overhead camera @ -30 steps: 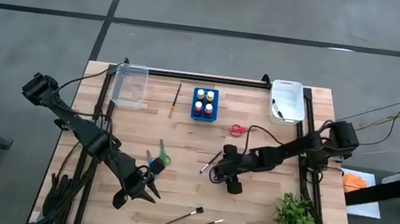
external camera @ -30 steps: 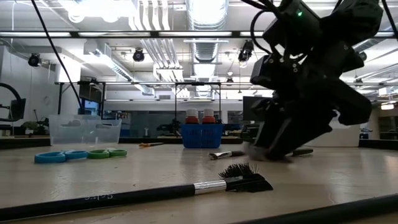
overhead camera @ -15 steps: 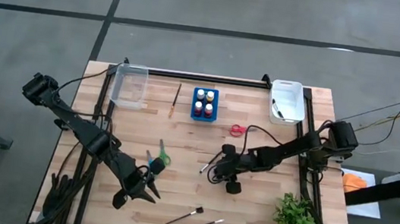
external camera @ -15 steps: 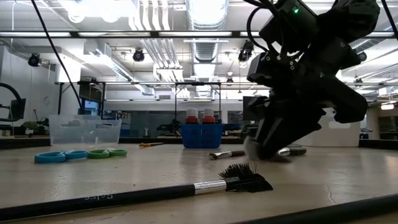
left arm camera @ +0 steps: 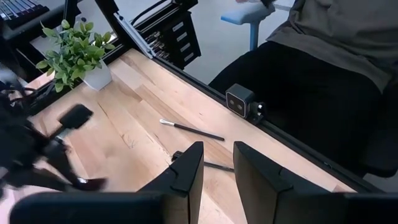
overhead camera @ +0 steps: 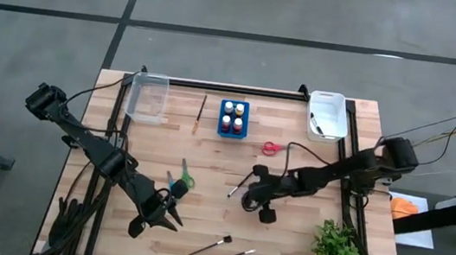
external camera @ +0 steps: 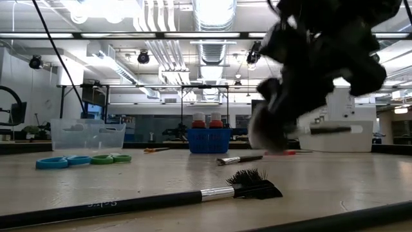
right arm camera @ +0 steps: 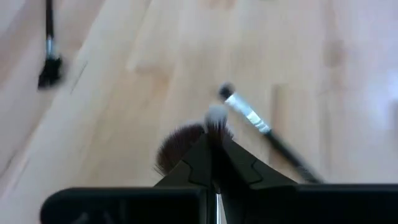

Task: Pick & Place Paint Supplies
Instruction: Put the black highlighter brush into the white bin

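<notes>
My right gripper [overhead camera: 246, 199] hangs over the table's middle right, shut on a dark-handled brush [external camera: 329, 129] with a fluffy brown head [right arm camera: 179, 148]. A second slim brush [overhead camera: 240, 184] lies flat on the wood just beside it. Green and blue scissors [overhead camera: 180, 178] lie left of centre, and red scissors [overhead camera: 270, 148] lie farther back. Two dark brushes [overhead camera: 212, 247] rest near the front edge. My left gripper [overhead camera: 167, 213] waits at the front left, open, with nothing between its fingers [left arm camera: 186, 169]. My right gripper pinches the brush between its two shut fingers [right arm camera: 202, 163], just behind the fluffy head; the fingers point down and lie across it. The brush hangs about level and clear of the table, its handle [external camera: 335, 129] sticking out to one side.
A blue bottle holder [overhead camera: 233, 118] with paint bottles stands at the back centre, with a wooden-handled brush [overhead camera: 201, 114] to its left. A clear bin [overhead camera: 147, 98] sits at the back left, a white bin [overhead camera: 328, 114] at the back right, a green plant [overhead camera: 335, 245] at the front right.
My right gripper has shut on the fluffy-headed brush that lay on the table under it and has gone up. The brush has come up with it, clear of the wood, while the slim brush beside it has stayed where it was.
</notes>
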`<action>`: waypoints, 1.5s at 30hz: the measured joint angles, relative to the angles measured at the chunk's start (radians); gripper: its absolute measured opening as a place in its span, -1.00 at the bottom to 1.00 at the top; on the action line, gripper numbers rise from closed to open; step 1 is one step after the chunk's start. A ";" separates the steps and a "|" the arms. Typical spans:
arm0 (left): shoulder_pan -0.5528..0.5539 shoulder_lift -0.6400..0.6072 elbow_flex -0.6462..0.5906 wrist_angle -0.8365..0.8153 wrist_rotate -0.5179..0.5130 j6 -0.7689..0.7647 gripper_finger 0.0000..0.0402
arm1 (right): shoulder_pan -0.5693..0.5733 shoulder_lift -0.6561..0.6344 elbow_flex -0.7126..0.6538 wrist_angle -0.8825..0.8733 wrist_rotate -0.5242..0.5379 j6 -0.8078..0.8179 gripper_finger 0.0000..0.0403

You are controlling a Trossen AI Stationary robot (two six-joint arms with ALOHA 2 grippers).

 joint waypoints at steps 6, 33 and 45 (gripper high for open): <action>0.000 0.000 0.000 -0.004 0.000 -0.003 -0.53 | 0.049 -0.200 0.016 -0.180 0.323 0.013 -0.96; 0.000 0.000 0.000 0.015 0.000 -0.007 -0.53 | -0.669 -0.526 0.018 -0.660 0.808 0.320 -0.96; 0.000 0.000 0.000 0.014 0.000 -0.007 -0.53 | -0.826 -0.316 0.018 -0.492 0.890 0.184 -0.96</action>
